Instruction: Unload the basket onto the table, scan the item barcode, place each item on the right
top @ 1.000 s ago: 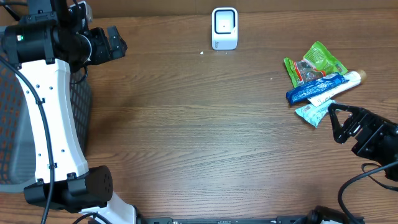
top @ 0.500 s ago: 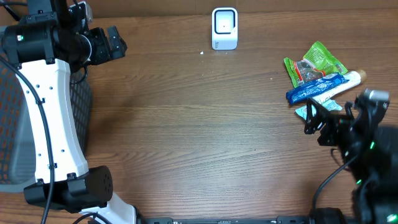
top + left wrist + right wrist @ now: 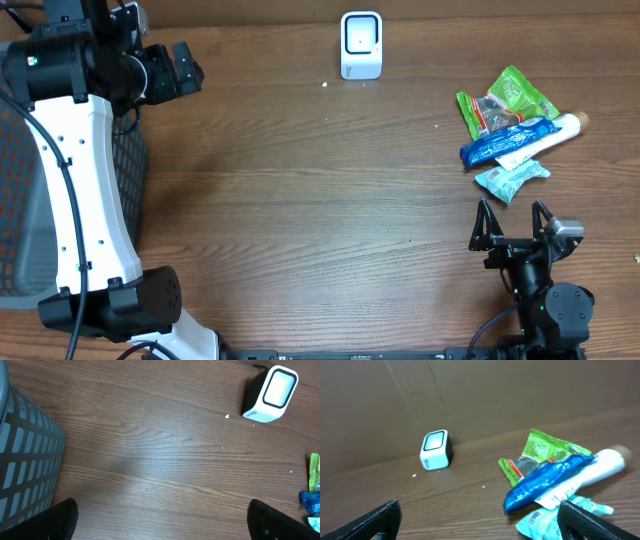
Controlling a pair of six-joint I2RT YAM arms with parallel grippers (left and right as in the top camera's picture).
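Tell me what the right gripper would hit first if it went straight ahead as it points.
Can't tell whether a packet or the back wall: the wall lies in line with the open right gripper, beyond the packets. Height above the table is unclear, so it might pass over them.

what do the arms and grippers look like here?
left arm: white curved shell, black round joints, black cable along it, green light on one joint. right arm: black, grey block at wrist, black cables. left gripper and right gripper: black.
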